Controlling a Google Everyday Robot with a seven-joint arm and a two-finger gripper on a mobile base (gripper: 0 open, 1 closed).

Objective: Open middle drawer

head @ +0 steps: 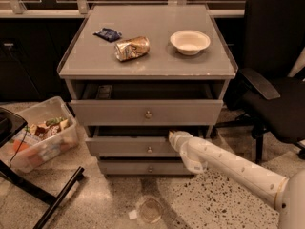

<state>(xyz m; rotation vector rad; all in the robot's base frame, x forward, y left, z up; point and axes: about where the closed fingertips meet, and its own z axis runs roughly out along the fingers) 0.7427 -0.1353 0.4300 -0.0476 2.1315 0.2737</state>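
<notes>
Facing cabinet (157, 61): grey, 3 drawers stacked; bowl (189, 41), can (132, 48), wrapper (108, 34) on top.
Chair (281, 80): black, just right of cabinet, clear of the arm.
Arm (233, 168): white, reaches from lower right, angled up-left to the mid drawer front.
Top drawer (119, 112): tallest front, pulled out a bit, dark gap behind it. Not the target.
Mid drawer (124, 147): under top drawer, above bottom drawer (124, 167). Front sits slightly fwd, thin dark gap along its upper edge. Looks only cracked open, most travel left.
Bin (35, 104): clear, on floor left of cabinet, well apart from arm.
Gripper (174, 136): at mid drawer's upper edge, right of centre, tip tucked under top drawer, seems to touch the edge. Clenched or released: can't tell.
Knob (149, 150): small, round, metal, centre of mid front, below-left of gripper, not held.
Task left: approach looks done, pull barely begun. Remaining = draw mid front out till clearly open.
</notes>
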